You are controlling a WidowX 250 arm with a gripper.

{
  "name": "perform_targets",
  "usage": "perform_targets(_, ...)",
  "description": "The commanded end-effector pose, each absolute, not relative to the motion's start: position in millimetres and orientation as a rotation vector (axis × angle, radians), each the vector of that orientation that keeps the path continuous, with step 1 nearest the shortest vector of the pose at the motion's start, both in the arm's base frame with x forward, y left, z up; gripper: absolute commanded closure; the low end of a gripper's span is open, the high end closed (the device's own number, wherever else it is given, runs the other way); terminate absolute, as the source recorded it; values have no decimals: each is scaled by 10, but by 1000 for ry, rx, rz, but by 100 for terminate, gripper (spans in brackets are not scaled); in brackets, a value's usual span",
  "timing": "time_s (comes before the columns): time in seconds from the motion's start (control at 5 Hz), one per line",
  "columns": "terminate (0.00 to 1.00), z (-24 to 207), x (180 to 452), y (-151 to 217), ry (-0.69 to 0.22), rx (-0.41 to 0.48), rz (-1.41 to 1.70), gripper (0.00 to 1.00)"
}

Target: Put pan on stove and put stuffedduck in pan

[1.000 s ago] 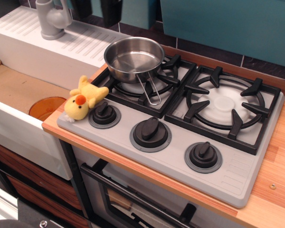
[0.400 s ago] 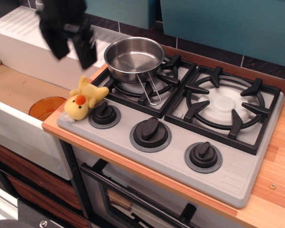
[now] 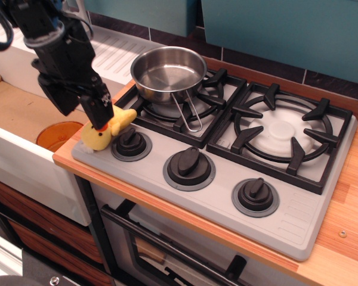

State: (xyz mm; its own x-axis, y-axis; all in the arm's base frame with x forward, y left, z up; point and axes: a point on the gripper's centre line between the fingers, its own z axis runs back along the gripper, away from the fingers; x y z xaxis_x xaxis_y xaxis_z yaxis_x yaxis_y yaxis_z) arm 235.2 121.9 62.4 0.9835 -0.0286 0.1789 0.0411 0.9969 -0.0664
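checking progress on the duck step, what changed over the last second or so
The gripper came into view from the top left and dropped down onto the stuffedduck, one finger now over it. Whether it has grasped the duck cannot be told. The duck lies at the stove's front-left corner as before, and the pan stays on the left burner.
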Motion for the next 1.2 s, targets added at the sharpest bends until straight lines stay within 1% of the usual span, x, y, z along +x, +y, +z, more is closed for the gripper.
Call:
perform_targets(0.0,0,621,2438,1185,-273,-29,-38,0)
perform_targets(0.2,0,485,2463,1215,-294,-47,-60,0)
perform_targets(0.4,0,313,2555,1233,-313,-69,-75,0)
perform_targets(0.6,0,220,2551,1238,-314,-66,-64,0)
perform_targets(0.8,0,178,2530,1201,-287,-64,-22,100)
perform_targets(1.0,0,273,2545,1199,-254,-63,-13,100)
